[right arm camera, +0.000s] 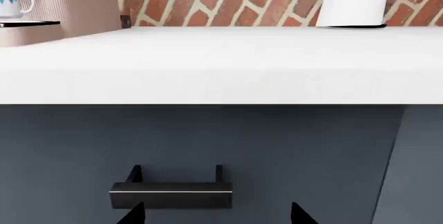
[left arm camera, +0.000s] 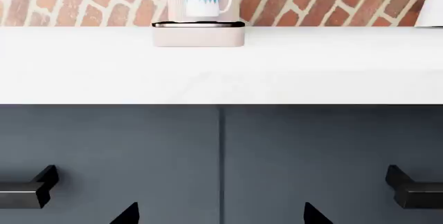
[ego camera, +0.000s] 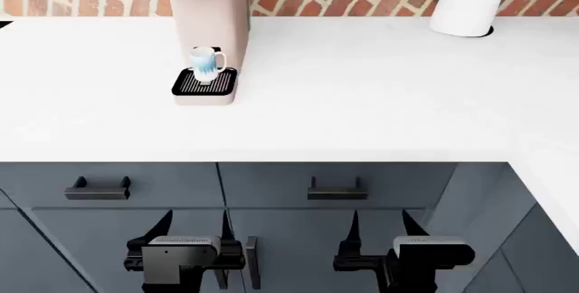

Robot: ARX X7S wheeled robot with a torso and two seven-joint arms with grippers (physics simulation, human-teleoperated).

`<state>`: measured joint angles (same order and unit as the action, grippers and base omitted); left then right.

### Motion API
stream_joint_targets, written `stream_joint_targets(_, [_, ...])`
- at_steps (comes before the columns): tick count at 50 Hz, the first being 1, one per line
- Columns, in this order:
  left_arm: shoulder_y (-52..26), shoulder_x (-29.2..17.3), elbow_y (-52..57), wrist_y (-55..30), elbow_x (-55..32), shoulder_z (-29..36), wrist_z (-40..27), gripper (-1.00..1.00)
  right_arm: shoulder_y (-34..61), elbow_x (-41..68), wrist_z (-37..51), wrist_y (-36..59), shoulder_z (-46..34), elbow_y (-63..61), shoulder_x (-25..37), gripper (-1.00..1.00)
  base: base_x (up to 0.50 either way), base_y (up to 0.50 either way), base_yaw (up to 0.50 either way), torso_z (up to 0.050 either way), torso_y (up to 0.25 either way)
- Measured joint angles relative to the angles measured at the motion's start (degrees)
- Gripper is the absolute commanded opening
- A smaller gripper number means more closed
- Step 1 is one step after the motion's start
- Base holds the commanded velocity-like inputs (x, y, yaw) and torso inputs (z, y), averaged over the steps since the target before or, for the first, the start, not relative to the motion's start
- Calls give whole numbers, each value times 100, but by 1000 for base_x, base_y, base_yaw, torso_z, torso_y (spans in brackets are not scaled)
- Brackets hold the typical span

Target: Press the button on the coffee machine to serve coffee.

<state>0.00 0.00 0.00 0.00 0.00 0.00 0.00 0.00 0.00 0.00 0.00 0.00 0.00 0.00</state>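
The pale pinkish-beige coffee machine (ego camera: 210,8) stands at the back left of the white counter against the brick wall. Its head is cut off by the frame top and its buttons are out of view. A white and blue mug (ego camera: 206,63) sits on its black slotted drip tray (ego camera: 205,84). The machine base and mug also show in the left wrist view (left arm camera: 198,33). My left gripper (ego camera: 194,228) and right gripper (ego camera: 378,225) are both open and empty, low in front of the dark cabinet fronts, well below the counter top.
A white rounded cylinder (ego camera: 468,0) stands at the back right of the counter (ego camera: 362,89). Dark drawer fronts carry black handles (ego camera: 97,190) (ego camera: 337,192) just above my grippers. The counter turns toward me at the right (ego camera: 552,171).
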Motion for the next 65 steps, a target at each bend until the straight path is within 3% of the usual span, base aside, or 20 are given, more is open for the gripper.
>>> stream_joint_targets(24, [8, -278, -27, 61, -230, 329, -289, 100, 48, 244, 278, -28, -372, 59, 280, 100, 0, 8, 0, 0, 0])
stream_joint_targets(65, [-45, -600, -81, 61, -451, 721, -661, 100, 120, 490, 600, -30, -777, 105, 570, 100, 39, 476, 0, 0, 0])
